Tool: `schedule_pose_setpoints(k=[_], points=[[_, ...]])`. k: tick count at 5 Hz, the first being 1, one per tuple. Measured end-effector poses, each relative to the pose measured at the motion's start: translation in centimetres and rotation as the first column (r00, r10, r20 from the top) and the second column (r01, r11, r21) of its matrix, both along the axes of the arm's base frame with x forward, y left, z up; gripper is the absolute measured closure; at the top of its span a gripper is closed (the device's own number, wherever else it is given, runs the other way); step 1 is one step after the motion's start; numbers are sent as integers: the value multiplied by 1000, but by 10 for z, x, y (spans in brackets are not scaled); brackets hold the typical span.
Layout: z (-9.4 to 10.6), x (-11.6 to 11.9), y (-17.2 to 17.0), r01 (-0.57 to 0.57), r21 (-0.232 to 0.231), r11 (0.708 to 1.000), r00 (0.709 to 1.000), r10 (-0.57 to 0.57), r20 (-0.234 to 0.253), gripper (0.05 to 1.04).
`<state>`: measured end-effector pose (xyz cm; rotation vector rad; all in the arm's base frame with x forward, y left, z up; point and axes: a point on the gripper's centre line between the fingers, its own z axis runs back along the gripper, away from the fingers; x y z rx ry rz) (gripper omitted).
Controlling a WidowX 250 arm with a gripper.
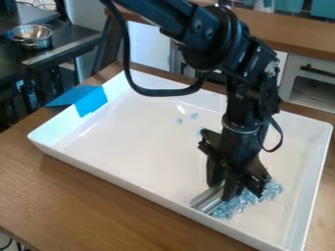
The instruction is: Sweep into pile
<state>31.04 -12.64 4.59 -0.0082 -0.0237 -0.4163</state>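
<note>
Tray (131,142) of pale blue bits (230,209), end effector (230,190) within, narrow around a silvery tool (208,200)

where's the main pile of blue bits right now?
Camera view, lower right: the pile of blue bits sits inside the white tray, toward its lower-right corner, right beside the silver metal piece.

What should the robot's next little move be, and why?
Probably lift the gripper slightly and shift it toward the stray blue pieces, ready to sweep them in: most of the pieces already lie heaped beside the gripper near the white tray's rim, while those few sit apart, farther back.
</note>
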Motion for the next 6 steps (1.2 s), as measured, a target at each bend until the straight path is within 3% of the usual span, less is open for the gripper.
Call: schedule_pose_setpoints(k=[1,2,4,5,6], points=[[1,-2,-3,48,-39,998,999,-49,-14,755],[11,2,16,18,-103,995,999,-21,-28,755],[72,21,95,-98,-263,960,995,104,6,755],[93,26,137,-175,-239,955,983,183,13,755],[83,41,183,-343,-168,924,937,349,7,755]])
